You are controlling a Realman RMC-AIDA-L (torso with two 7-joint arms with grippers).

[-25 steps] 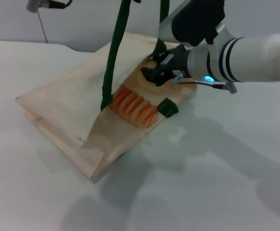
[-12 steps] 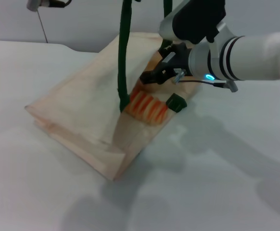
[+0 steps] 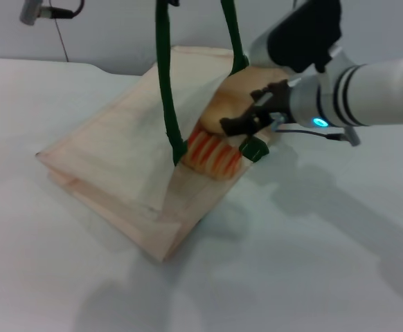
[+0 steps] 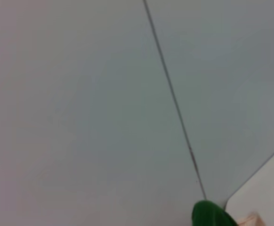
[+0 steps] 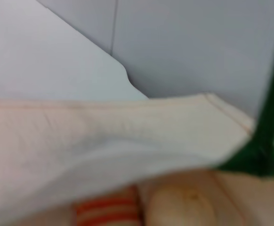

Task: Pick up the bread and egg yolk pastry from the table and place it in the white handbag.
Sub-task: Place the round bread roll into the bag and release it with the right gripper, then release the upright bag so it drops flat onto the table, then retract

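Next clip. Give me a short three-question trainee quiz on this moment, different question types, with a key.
1. True or false: the bread lies on the bare table, clear of the white handbag.
2. Multiple choice: where is the right gripper? A) at the handbag's open mouth, just above the bread; B) far off over the table; C) out of view.
3. Fill in: in the right wrist view, the round pale item beside the striped bread is the ____.

Key: 1 false, it sits in the bag's mouth; 2 A; 3 egg yolk pastry.
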